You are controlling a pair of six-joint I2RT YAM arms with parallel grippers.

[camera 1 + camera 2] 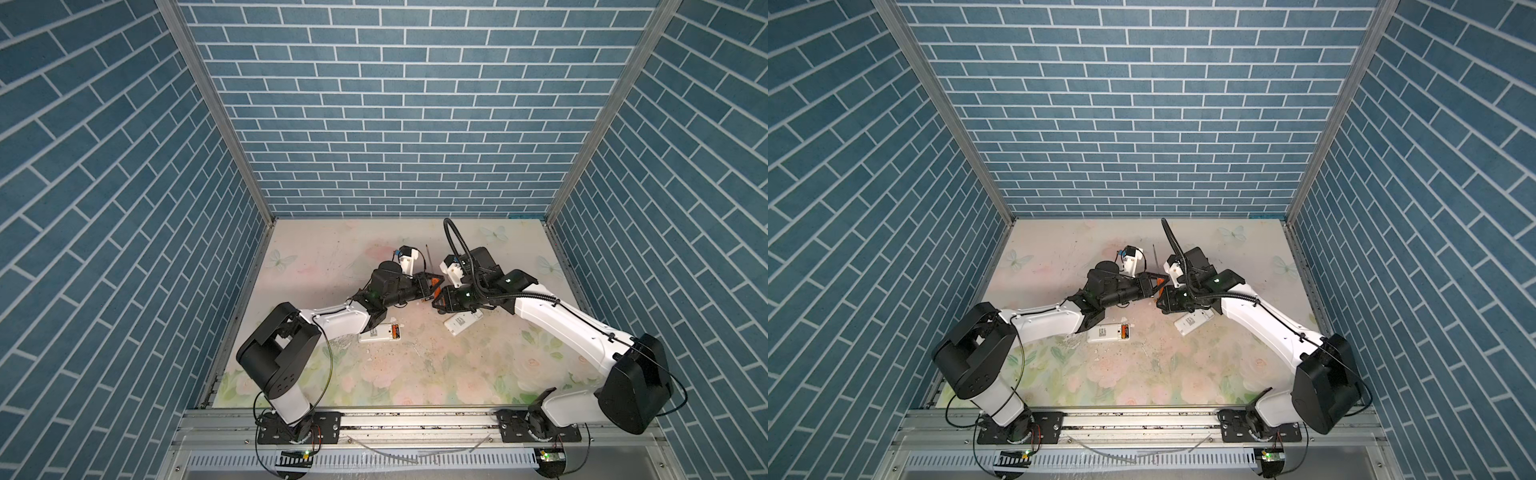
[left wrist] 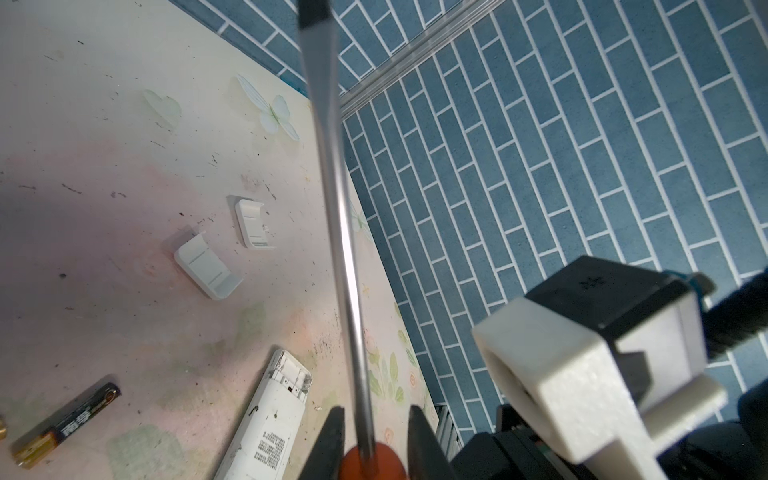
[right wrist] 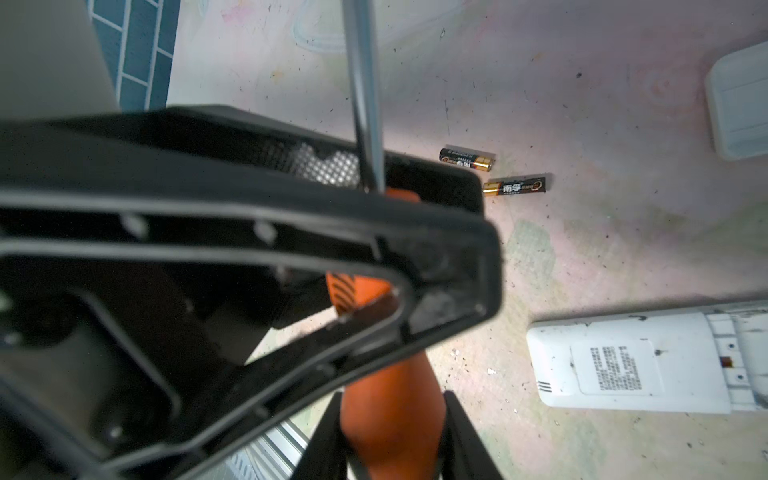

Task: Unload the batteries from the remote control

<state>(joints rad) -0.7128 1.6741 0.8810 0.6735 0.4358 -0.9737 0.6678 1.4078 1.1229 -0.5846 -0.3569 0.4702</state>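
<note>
Both grippers meet at mid-table on an orange-handled screwdriver (image 1: 429, 262), its shaft pointing toward the back wall. My left gripper (image 2: 376, 415) is shut on the top of the handle. My right gripper (image 3: 392, 399) is shut on the handle (image 3: 390, 415) lower down. A white remote control (image 1: 380, 333) lies by the left arm with batteries (image 1: 395, 332) in its open bay. A second remote control (image 3: 623, 365) lies under the right arm, its bay empty. Two loose black-and-gold batteries (image 3: 466, 158) (image 3: 515, 186) lie on the table beside the grippers.
Two white battery covers (image 2: 208, 266) (image 2: 251, 224) lie on the floral table toward the back right. The blue brick walls (image 1: 395, 124) close in three sides. The arms' bases stand on the front rail (image 1: 415, 419).
</note>
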